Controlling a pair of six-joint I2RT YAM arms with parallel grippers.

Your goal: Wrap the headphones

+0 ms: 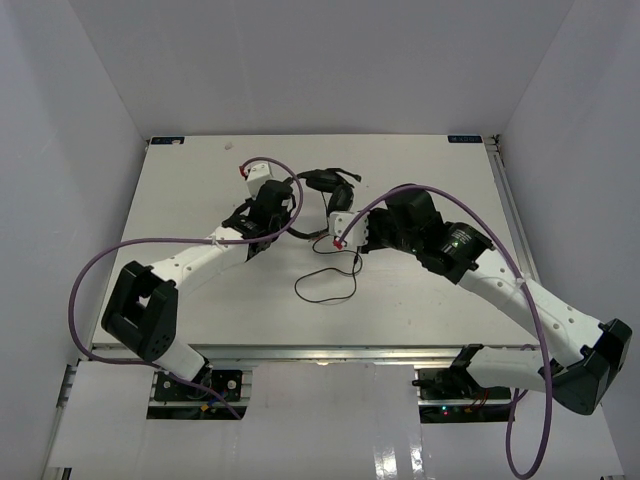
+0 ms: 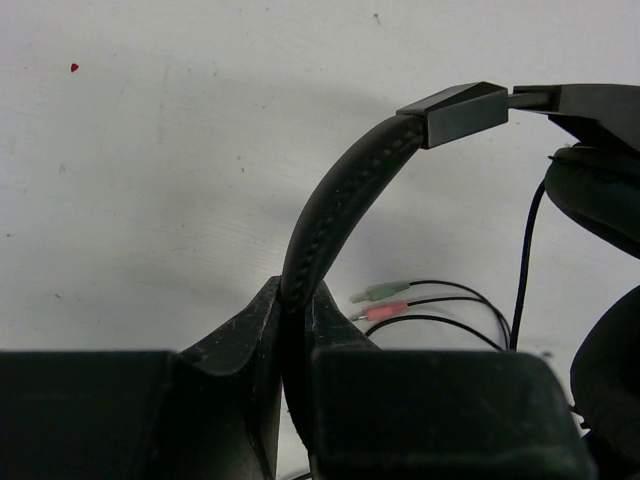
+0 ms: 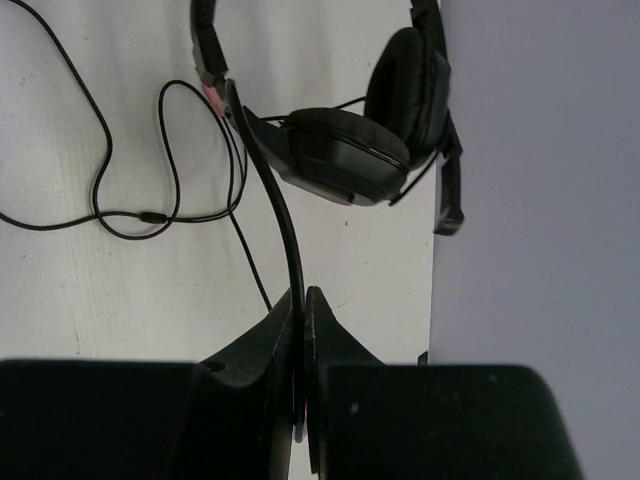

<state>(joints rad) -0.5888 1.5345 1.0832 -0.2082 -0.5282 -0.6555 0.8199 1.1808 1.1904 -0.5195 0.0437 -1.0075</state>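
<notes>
Black headphones (image 1: 322, 181) are clamped at the headband (image 2: 340, 190) by the left gripper (image 2: 298, 300), the cord (image 3: 287, 225) apparently pinched by the right gripper (image 3: 303, 300); winding is judged next.

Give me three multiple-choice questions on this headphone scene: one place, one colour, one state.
1. The loose cord loop lies: A) at the far edge; B) on the near side of the earcups; C) off the table.
2. The two plugs are: A) blue and yellow; B) both black; C) green and pink.
3. The left fingers are: A) shut on the padded headband; B) wide open; C) shut on the cord.
B, the top view shows it nearer; C, the left wrist view shows both colours; A, the headband sits pinched between them.
</notes>
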